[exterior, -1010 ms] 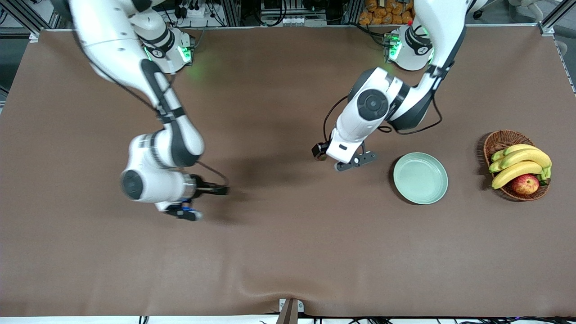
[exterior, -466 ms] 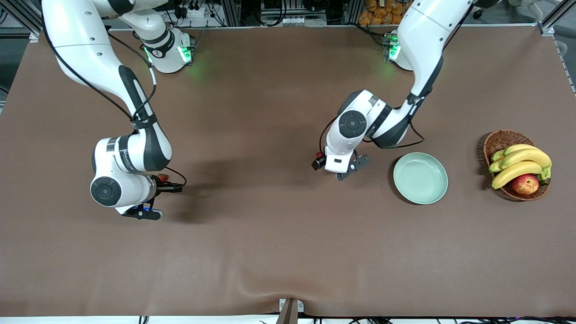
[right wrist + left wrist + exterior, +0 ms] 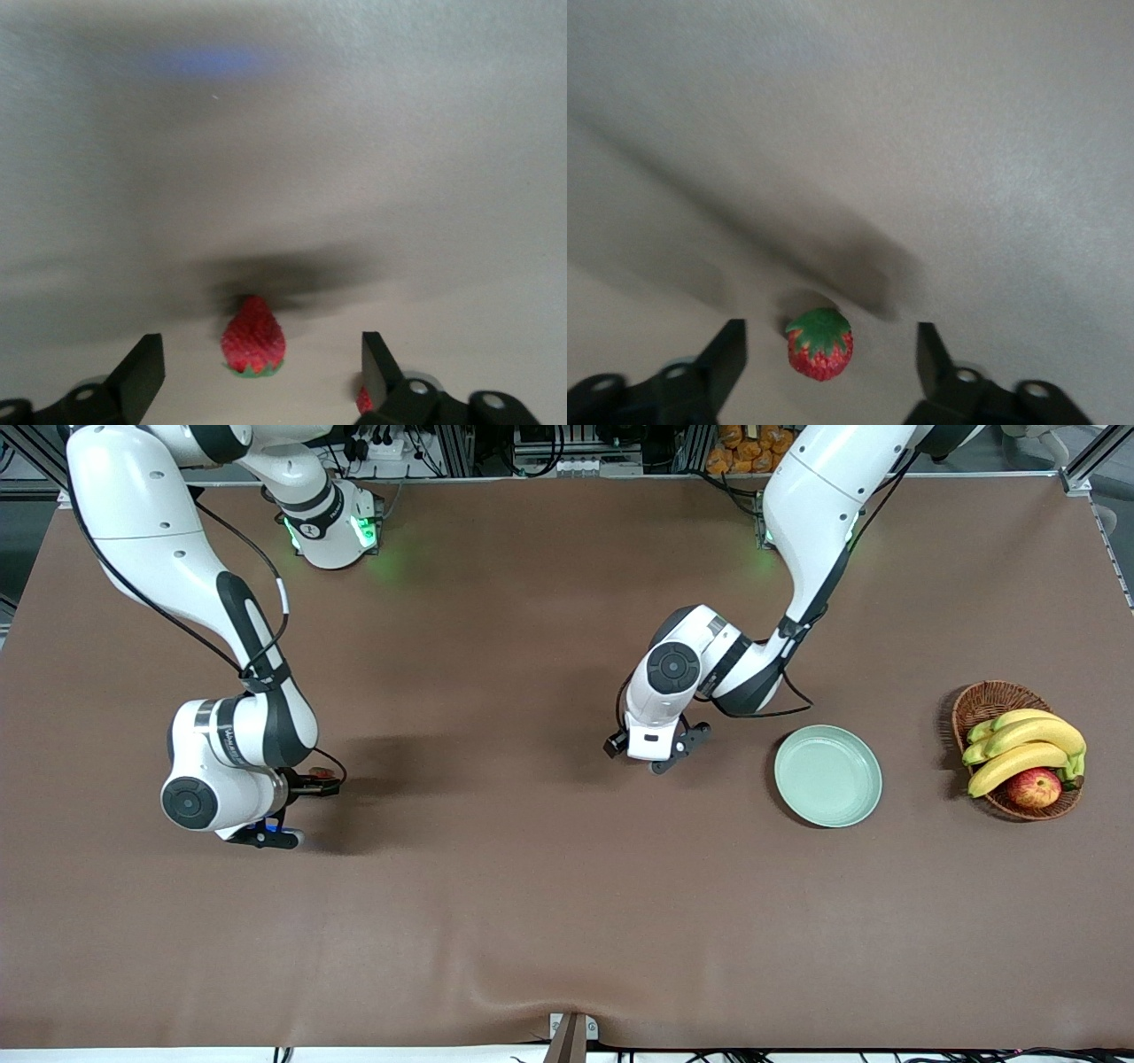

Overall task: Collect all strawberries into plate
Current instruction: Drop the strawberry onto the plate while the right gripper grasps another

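The right gripper (image 3: 257, 376) hangs low over the table (image 3: 532, 921) toward the right arm's end, fingers spread either side of a strawberry (image 3: 253, 338) lying on the cloth, and a red sliver by one finger (image 3: 379, 372) may be a second berry (image 3: 362, 400), mostly cut off. The left gripper (image 3: 831, 359), mid-table beside the empty plate (image 3: 827, 775), straddles another strawberry (image 3: 820, 343) with jaws apart, not touching. The front view hides both berries under the wrists.

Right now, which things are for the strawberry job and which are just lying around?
For the job: one strawberry under the open left gripper; another strawberry under the open right gripper; the plate, empty.
Just lying about: the basket toward the left arm's end, with bananas and an apple in it.
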{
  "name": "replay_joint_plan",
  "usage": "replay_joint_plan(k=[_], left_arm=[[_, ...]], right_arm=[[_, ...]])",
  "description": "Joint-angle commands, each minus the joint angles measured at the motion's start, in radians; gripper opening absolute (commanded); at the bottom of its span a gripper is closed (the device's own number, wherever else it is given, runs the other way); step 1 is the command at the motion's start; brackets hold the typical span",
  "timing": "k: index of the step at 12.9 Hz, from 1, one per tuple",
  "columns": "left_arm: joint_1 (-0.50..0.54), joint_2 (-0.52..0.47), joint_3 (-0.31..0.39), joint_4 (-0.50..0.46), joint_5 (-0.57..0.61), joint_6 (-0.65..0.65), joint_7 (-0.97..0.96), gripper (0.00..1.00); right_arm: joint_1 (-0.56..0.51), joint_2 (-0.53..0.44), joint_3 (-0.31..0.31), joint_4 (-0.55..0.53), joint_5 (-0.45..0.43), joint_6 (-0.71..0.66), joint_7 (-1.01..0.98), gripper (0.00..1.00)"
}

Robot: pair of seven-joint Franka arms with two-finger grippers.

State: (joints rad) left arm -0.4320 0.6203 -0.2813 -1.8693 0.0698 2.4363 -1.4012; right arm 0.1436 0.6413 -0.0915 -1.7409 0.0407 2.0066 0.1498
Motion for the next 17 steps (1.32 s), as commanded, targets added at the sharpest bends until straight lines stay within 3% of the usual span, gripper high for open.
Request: replay_joint_plan(k=[1,3,4,6,8,10,12,13,17], left_arm=[[-0.014,0.016,0.004,0.006,0.027,0.020,-0.030,0.66],[-0.013,0.015,0.004,0.002,0.027,0.020,-0.030,0.49],[-0.013,0.015,0.004,0.002,0.027,0.018,-0.030,0.32],[-0.011,0.012,0.004,0.004,0.027,0.018,-0.030,0.00],[0.022,-0.037,0.011,0.004,0.027,0.014,-0.015,0.00],[0.135,-0.066,0.014,0.041,0.047,0.009,0.071,0.00],[0.217,-0.077,0.017,0.044,0.074,0.006,0.199,0.00],[0.270,-0.088,0.021,0.044,0.117,-0.012,0.261,0.00],[0.407,-0.157,0.016,0.029,0.159,-0.178,0.535,0.00]], right_arm=[[-0.009,0.006,0.016,-0.017,-0.012,0.009,-0.007,0.79],[-0.009,0.011,0.016,-0.017,-0.010,0.009,-0.007,0.68],[-0.009,0.015,0.016,-0.017,-0.009,0.011,-0.009,0.63],[-0.007,0.017,0.016,-0.017,-0.008,0.012,-0.009,0.42],[-0.006,0.017,0.016,-0.011,-0.004,0.017,-0.009,0.19],[0.001,0.012,0.021,0.009,0.005,0.020,-0.003,0.04],[0.019,0.009,0.024,0.064,0.048,0.014,0.002,0.00],[0.037,0.008,0.033,0.095,0.106,0.009,0.002,0.00],[0.189,0.003,0.036,0.126,0.564,0.006,0.147,0.00]])
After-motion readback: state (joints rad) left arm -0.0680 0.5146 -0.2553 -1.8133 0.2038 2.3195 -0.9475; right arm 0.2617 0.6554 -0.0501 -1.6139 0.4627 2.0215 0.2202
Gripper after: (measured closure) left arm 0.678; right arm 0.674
